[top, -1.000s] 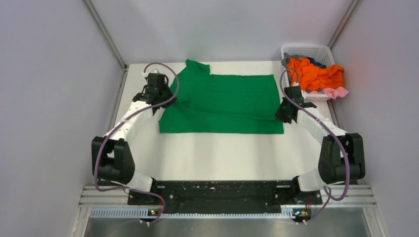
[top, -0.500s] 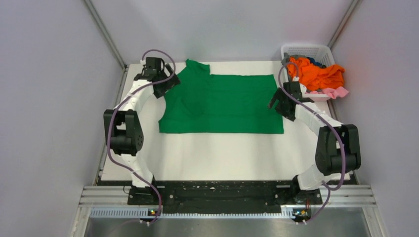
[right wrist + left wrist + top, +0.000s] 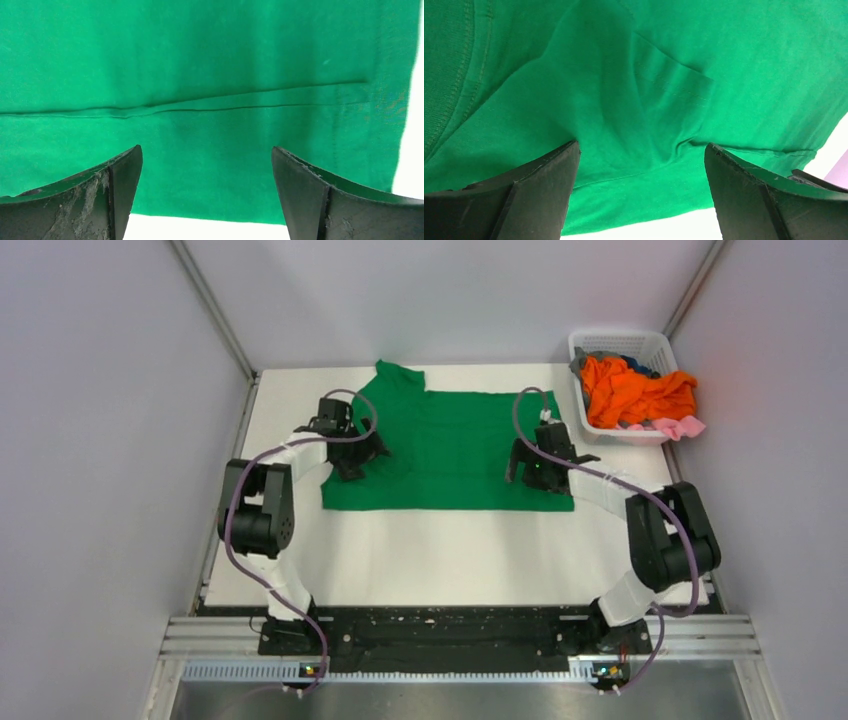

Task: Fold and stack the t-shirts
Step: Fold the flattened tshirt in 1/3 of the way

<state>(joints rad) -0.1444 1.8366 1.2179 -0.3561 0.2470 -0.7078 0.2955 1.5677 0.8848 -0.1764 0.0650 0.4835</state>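
A bright green t-shirt [image 3: 450, 445] lies flat at the far middle of the white table [image 3: 450, 550], folded into a rough rectangle with one sleeve sticking out at the far left. My left gripper [image 3: 358, 452] hovers open over its left part; the left wrist view shows wrinkled green t-shirt cloth [image 3: 634, 100] between the wide jaws. Over the shirt's right part my right gripper [image 3: 537, 462] is also open, and in the right wrist view a fold line crosses the green t-shirt [image 3: 210, 60] above the table edge. An orange t-shirt [image 3: 635, 390] fills the basket, with pink cloth [image 3: 680, 427] hanging over.
The white lattice basket [image 3: 617, 340] stands at the far right corner. Grey walls with metal rails close in the table on the left, back and right. Bare white table [image 3: 684, 225] shows below the shirt's near hem.
Both grippers have opened and let go of the green shirt. Each arm swung inward from the shirt's outer edges to hover over it. The shirt's left side now lies flatter.
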